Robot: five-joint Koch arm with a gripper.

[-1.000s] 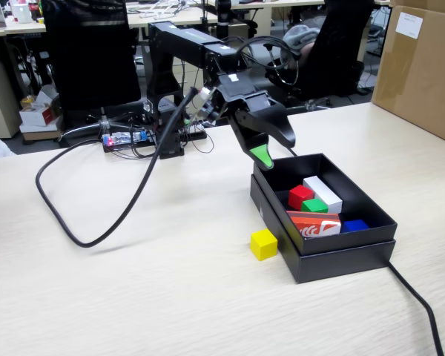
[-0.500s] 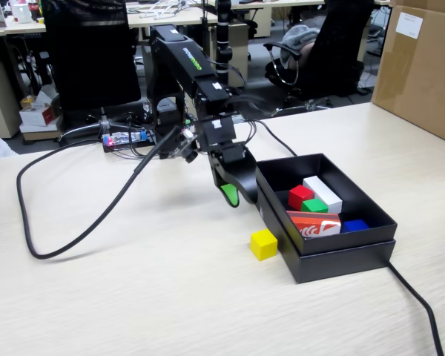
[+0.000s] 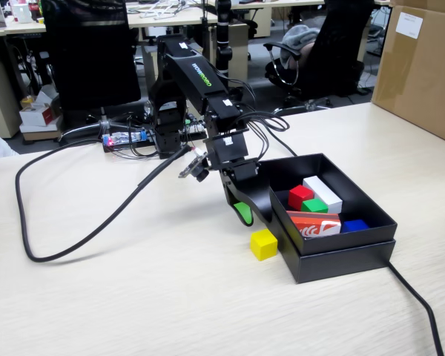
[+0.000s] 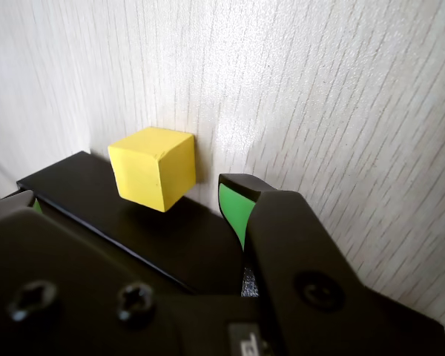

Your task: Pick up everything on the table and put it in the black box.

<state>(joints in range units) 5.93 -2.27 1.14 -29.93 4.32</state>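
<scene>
1. While the small plain yellow cube [image 3: 264, 244] sits on the light beige wood-grain desk [image 3: 133, 297] at lower centre of the fixed view, it lies just beside the near left corner of the shallow matte black cardboard box [image 3: 341, 252]; whether it touches the box wall cannot be told.
2. Inside the box, toward centre right of that view, lie a small red cube [image 3: 300, 196] and a small green cube [image 3: 314, 207], next to a long white block [image 3: 322, 193], an orange-red packet with white marks [image 3: 314, 223] and a blue piece [image 3: 354, 225].
3. The black arm's fingers [image 3: 251, 219] hang low at centre frame, just above and beside the yellow cube. In the wrist view the fingers [image 4: 133, 200] are spread apart, empty, with the yellow cube [image 4: 153, 167] near the gap, closer to the right-hand one; the green-faced tip stands at centre.
4. Judging by its look, the cube is light, stiff and matte, probably wood or foam, not fragile. Its flat faces should give a steady hold with little slip.
5. The best hold would seem to be across two opposite flat faces, at mid-height, not corner to corner.
6. One risk: the cube stands so close to the box that one finger may strike the box wall or nudge the cube aside before closing.
</scene>
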